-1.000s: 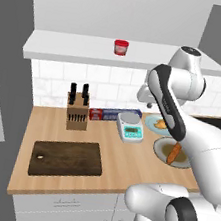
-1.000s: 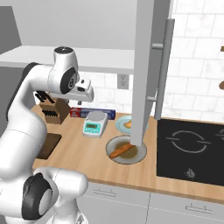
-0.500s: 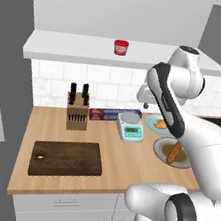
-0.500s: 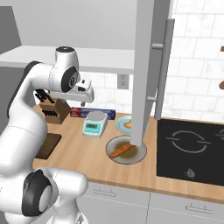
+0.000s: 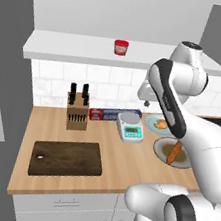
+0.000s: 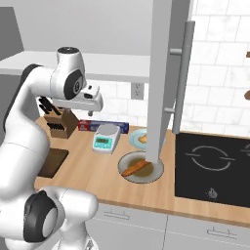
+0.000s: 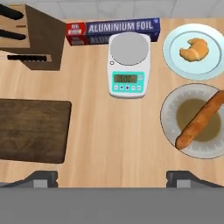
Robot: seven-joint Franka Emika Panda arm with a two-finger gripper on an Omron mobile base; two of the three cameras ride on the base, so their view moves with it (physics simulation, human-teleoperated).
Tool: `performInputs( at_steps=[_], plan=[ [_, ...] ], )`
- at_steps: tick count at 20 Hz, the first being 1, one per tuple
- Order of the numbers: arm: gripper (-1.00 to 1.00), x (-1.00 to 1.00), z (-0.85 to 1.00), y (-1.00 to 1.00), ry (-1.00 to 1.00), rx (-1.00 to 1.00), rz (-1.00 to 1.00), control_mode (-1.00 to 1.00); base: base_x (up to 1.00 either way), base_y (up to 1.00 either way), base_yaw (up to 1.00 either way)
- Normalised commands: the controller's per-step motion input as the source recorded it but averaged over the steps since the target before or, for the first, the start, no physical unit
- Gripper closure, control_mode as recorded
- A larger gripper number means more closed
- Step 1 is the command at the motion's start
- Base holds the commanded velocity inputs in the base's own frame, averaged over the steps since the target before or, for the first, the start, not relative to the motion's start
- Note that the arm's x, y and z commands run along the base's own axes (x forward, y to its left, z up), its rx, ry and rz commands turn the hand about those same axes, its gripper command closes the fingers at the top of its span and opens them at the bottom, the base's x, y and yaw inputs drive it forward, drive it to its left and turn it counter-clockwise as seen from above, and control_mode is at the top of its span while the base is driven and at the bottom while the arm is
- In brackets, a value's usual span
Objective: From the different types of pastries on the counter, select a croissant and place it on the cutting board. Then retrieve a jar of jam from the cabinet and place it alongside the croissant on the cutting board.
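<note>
My gripper (image 7: pixel 113 179) hangs high above the counter (image 5: pixel 120 159), open wide with nothing between its fingers; it shows too in the left base view (image 5: pixel 145 103) and the right base view (image 6: pixel 87 112). The golden croissant (image 7: pixel 194 49) lies on a pale blue plate (image 7: pixel 175 59) at the back right, also visible as the croissant (image 5: pixel 161 123) from the left base. The long orange-brown pastry (image 7: pixel 199 120) rests on a grey plate (image 7: pixel 168 113) nearer the front. The dark cutting board (image 5: pixel 67 159) lies bare at the left. The red-lidded jar of jam (image 5: pixel 121 47) stands on the cabinet's white ledge (image 5: pixel 81 50).
A knife block (image 5: pixel 77 112), an aluminium foil box (image 7: pixel 113 28) and a kitchen scale (image 7: pixel 128 65) line the back of the counter. A tall grey door panel (image 6: pixel 163 73) with a handle hangs over the plates. A black hob (image 6: pixel 215 166) lies to the right.
The gripper's jaws have spread from shut to wide open. The arm has shifted a little, and the things on the counter have stayed where they were.
</note>
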Motion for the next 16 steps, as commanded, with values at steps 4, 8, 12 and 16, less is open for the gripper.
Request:
performInputs(
  at_steps=[4,8,12,16],
  plan=[
    [-1.00,-0.03,0.65,0.06,-0.19,0.00,0.12,-1.00,0.00,0.00,0.00],
    [-1.00,0.00,0.69,0.33,-0.20,0.00,0.15,-1.00,0.00,0.00,0.00],
    [-1.00,0.05,0.67,0.47,-0.30,-0.04,0.12,-1.00,0.00,0.00,0.00],
    [-1.00,0.38,0.53,0.62,-0.21,-0.03,0.01,-1.00,0.00,0.00,0.00]
  ],
)
